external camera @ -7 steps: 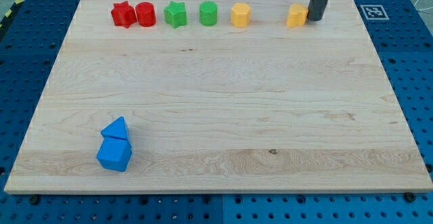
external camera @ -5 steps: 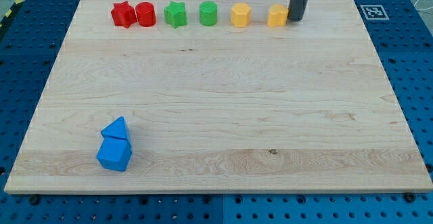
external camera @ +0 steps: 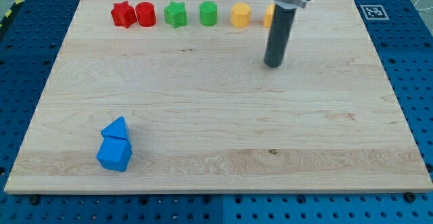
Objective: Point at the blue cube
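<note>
1. Standing on the wooden board [external camera: 223, 122] in the upper right-centre of the frame, my tip [external camera: 273, 65] touches bare wood and is in contact with no block; being a plain dark rod, it has nothing to clench or release and carries nothing.
2. The blue cube [external camera: 114, 155] sits in the lower left of the frame, near the board's bottom edge; it is well apart from my tip, down and far to the view's left of it.
3. A blue triangular block [external camera: 116, 128] lies just above the blue cube, touching it or very nearly so; the gap, if any, cannot be made out.
4. Along the board's top edge runs a row of blocks; from the view's left: a red star block [external camera: 122, 14] and a red cylinder [external camera: 145, 14] touching side by side, then a green star block [external camera: 175, 14], a green cylinder [external camera: 208, 13], and a yellow hexagonal block [external camera: 240, 15].
5. A second yellow block [external camera: 268, 16] at the right end of the row is mostly hidden behind the rod, so its shape cannot be told; my tip rests below it, near but apart.
6. The board lies on a blue perforated table [external camera: 27, 61]; a black-and-white marker tag [external camera: 373, 11] is fixed at the board's upper right corner.
</note>
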`<state>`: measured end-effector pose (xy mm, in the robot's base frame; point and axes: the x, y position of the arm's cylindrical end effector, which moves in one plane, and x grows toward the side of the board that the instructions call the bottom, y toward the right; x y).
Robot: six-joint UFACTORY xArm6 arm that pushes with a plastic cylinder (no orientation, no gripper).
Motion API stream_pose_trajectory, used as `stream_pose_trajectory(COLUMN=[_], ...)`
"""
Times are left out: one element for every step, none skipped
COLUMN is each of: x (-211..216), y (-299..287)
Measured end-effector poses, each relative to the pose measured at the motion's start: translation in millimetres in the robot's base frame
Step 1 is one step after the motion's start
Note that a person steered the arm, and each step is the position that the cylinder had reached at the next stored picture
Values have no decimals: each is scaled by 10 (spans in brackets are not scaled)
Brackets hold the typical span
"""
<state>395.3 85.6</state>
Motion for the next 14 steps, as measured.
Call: stream_pose_trajectory(x=[0,83,234,336,426,513,539,808,840,763,849,1042,1576,1911], y=[-249,-466,-612,-694,-752,-815,-838,-1080,-1541,-2005,-2551,-3041,-3095,-2708])
